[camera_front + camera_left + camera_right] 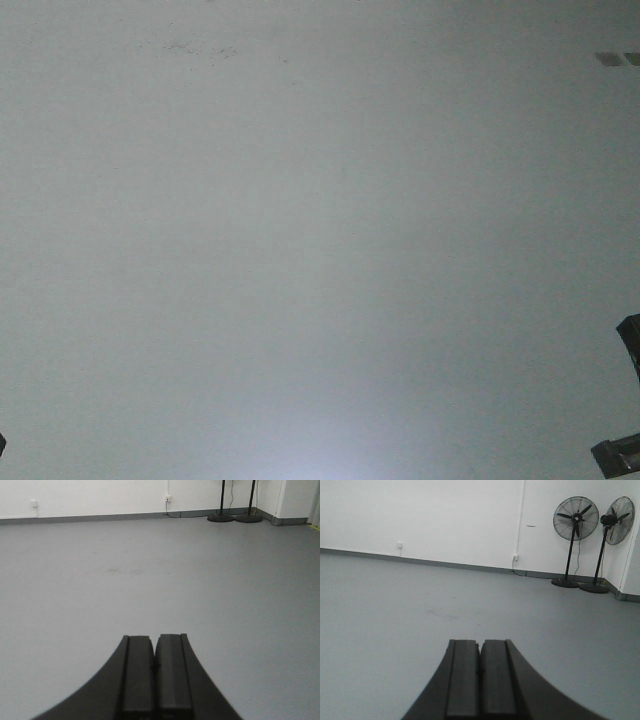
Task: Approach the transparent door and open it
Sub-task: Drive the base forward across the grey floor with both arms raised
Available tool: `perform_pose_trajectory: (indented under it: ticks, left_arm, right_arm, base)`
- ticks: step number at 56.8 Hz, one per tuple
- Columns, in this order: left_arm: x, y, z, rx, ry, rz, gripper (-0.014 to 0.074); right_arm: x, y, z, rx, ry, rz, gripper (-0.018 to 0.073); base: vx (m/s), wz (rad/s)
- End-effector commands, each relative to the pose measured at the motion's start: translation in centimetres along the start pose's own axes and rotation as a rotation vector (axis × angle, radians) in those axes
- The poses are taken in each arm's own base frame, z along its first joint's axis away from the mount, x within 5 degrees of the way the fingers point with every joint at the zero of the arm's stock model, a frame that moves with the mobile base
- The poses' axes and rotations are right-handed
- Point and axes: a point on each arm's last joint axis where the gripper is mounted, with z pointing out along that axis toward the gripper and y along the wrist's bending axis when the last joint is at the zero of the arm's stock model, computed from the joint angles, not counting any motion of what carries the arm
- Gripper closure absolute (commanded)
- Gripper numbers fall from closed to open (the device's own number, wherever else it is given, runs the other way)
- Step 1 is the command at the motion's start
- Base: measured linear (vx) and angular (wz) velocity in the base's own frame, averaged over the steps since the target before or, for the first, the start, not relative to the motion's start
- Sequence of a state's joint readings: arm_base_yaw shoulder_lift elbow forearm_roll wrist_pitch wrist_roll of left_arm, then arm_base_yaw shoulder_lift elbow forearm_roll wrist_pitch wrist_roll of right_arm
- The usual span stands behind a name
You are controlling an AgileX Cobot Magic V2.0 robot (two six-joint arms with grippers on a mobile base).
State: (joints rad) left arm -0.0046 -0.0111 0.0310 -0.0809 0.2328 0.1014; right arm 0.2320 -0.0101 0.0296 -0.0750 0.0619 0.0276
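Floor [150, 570] is nearly all that lies ahead of both grippers: plain grey, flat, running from under the fingertips out to a white wall [445, 515] far in front. The left gripper [153, 642] has its pads pressed together with nothing between them, and the right gripper [480, 645] is closed the same way, empty. That looks like a driving posture. With no handle within reach, closed and level fingers are kept out of harm while the base travels. The transparent door does not show in any view, so where it stands relative to either gripper cannot be told. The robot will likely have to turn or drive on until the door comes into sight.

Room to move is generous. Far ahead of the right gripper and off to its right, two standing fans [575, 517] are set against the wall near a corner, well apart from the fingers. Their round bases [220, 517] also show far ahead and to the right of the left gripper. A grey skirting [445, 564] marks the wall's foot. The front view gives only floor, with dark pieces [625, 455] at its lower right corner, too cropped to identify.
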Motion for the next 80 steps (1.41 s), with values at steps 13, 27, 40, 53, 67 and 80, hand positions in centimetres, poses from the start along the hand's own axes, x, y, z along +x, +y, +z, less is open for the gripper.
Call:
perform_pose_trajectory:
  ticks: [13, 27, 40, 53, 67, 80]
  left_arm:
    - [-0.46, 0.03, -0.05, -0.001, -0.083, -0.008, 0.0594]
    - [-0.46, 0.03, -0.05, -0.001, -0.083, -0.008, 0.0594]
    - [-0.46, 0.03, -0.05, -0.001, -0.083, -0.008, 0.0594]
    - [-0.46, 0.03, -0.05, -0.001, -0.083, -0.008, 0.0594]
    - [-0.46, 0.03, -0.05, -0.001, -0.083, -0.008, 0.0594]
    - [-0.46, 0.03, -0.05, -0.001, -0.083, -0.008, 0.0594]
  right_arm:
    - [-0.64, 0.01, -0.06, 0.001, -0.082, -0.010, 0.0561]
    - [-0.64, 0.01, -0.06, 0.001, -0.082, -0.010, 0.0561]
    - [-0.64, 0.01, -0.06, 0.001, -0.082, -0.010, 0.0561]
    - [-0.64, 0.01, -0.06, 0.001, -0.082, -0.010, 0.0561]
    - [-0.64, 0.01, -0.06, 0.001, -0.082, -0.010, 0.0561]
    - [-0.64, 0.01, -0.06, 0.001, -0.082, -0.010, 0.0561]
  base:
    - [0.00, 0.00]
    - [0.00, 0.00]
    - [0.00, -0.01]
    - [0.03, 0.00]
    - [0.09, -0.05]
    - [0.16, -0.24]
